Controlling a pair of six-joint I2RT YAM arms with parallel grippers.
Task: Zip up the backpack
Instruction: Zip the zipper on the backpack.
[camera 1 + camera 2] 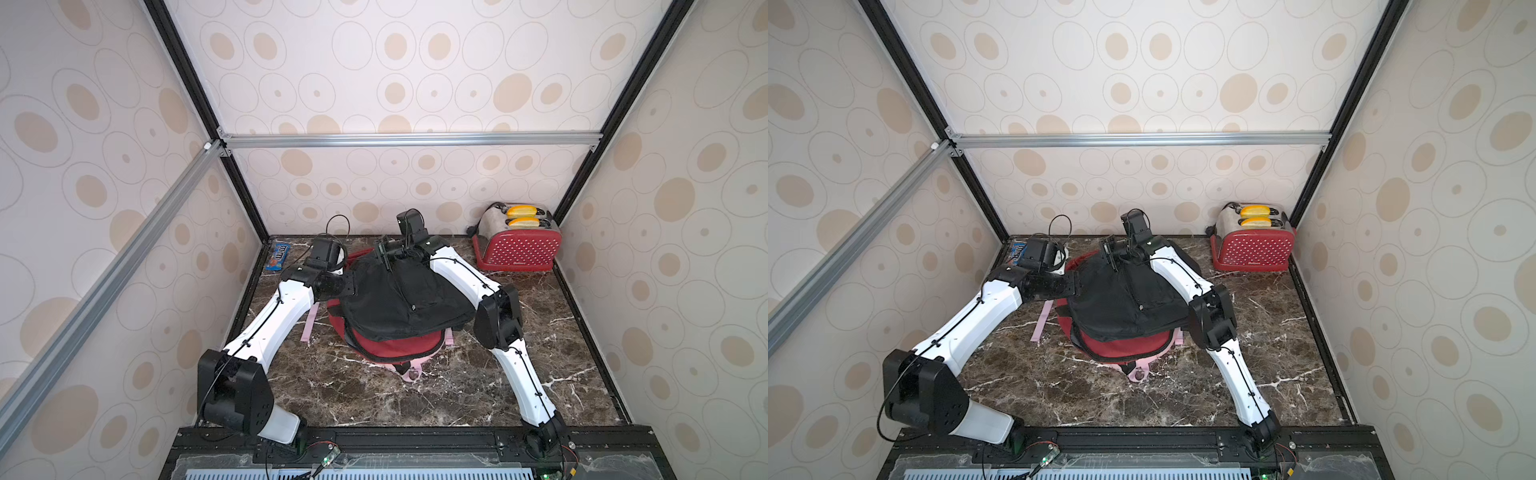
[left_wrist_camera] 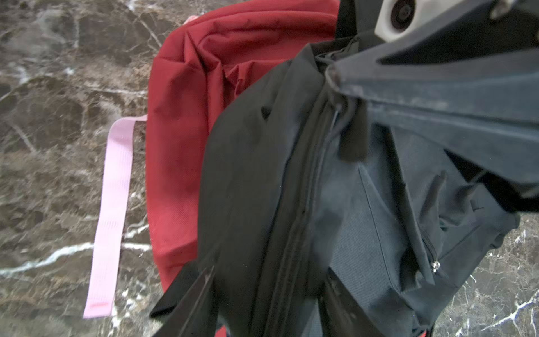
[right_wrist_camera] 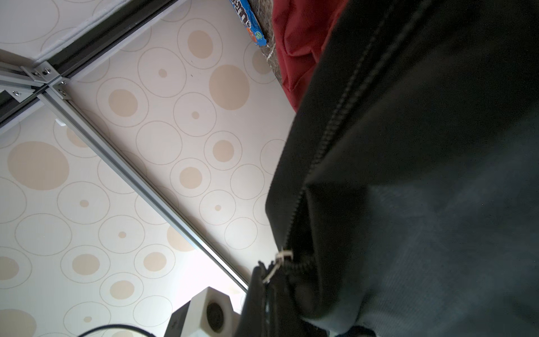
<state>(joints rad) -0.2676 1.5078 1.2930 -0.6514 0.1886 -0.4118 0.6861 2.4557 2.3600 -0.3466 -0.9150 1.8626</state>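
Observation:
A black backpack (image 1: 403,299) (image 1: 1125,299) lies on top of a red bag (image 1: 395,345) in the middle of the marble table. Its zipper (image 2: 306,186) (image 3: 329,131) runs along the raised top fold. At the backpack's far end my right gripper (image 1: 388,266) (image 1: 1113,264) (image 3: 262,280) is shut on the small pale zipper pull (image 3: 281,258) and lifts the fabric there. My left gripper (image 2: 269,274) stands at the backpack's left side, its two fingers wide open on either side of a fold of black fabric that carries the zipper line. In both top views the left wrist hides those jaws.
A pink strap (image 1: 309,322) (image 2: 110,216) trails left from the red bag, and a pink loop (image 1: 411,376) lies at its near end. A red dotted toaster (image 1: 517,245) holding two yellow buns stands back right. A blue candy packet (image 1: 279,257) lies back left by the wall.

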